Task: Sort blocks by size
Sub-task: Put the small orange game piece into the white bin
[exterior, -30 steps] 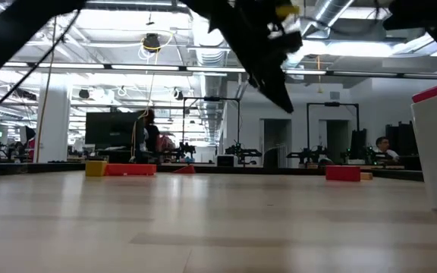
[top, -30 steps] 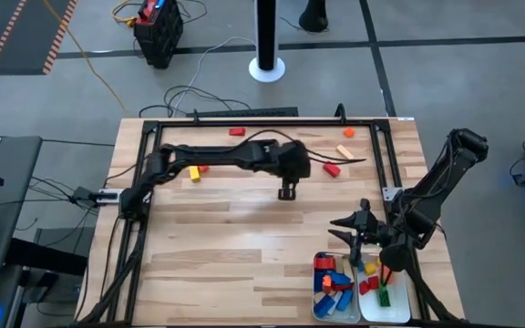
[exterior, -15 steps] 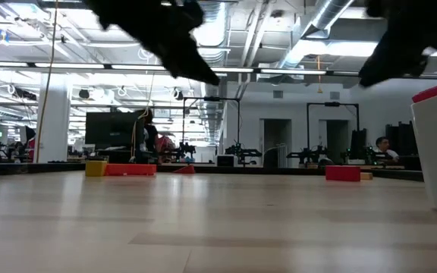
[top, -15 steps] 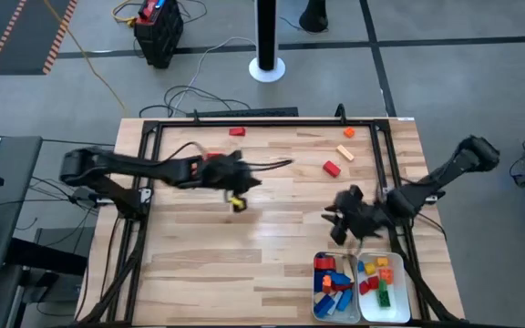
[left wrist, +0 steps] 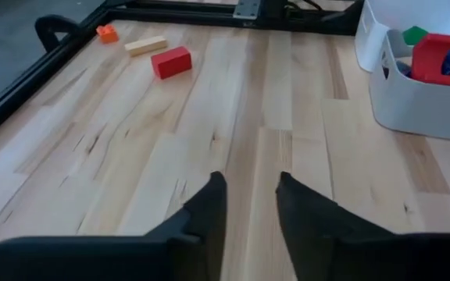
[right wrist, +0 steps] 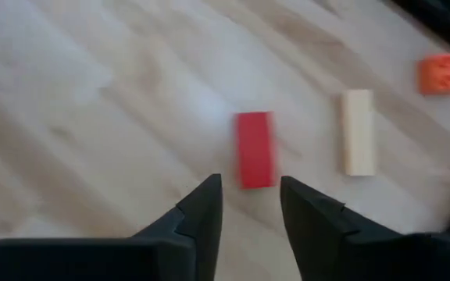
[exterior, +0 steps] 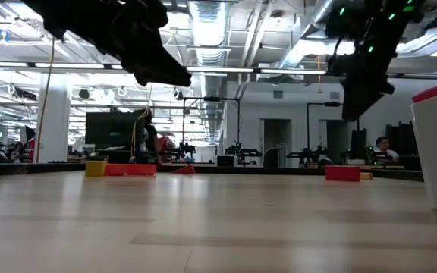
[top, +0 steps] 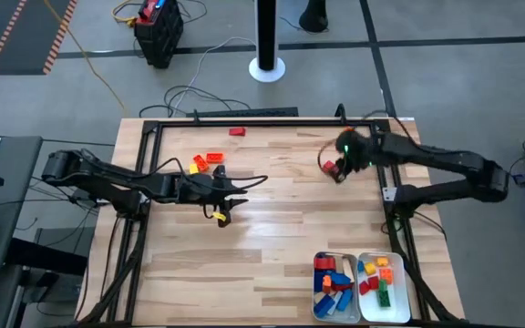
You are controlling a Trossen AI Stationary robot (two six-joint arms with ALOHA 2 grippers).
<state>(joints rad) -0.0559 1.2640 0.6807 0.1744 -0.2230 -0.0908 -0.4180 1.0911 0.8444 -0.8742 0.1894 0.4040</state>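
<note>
Right gripper narrowly parted, empty, above red block, masking it in high view; tan block beside. Left gripper narrowly parted, empty, mid-tabletop. Two trays, contents overlapping, uncountable

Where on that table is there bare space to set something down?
The wide front-left wood, between the left gripper and the two white trays, is bare. It is crowded at the back: orange, yellow and red blocks and the right gripper over a red block.
</note>
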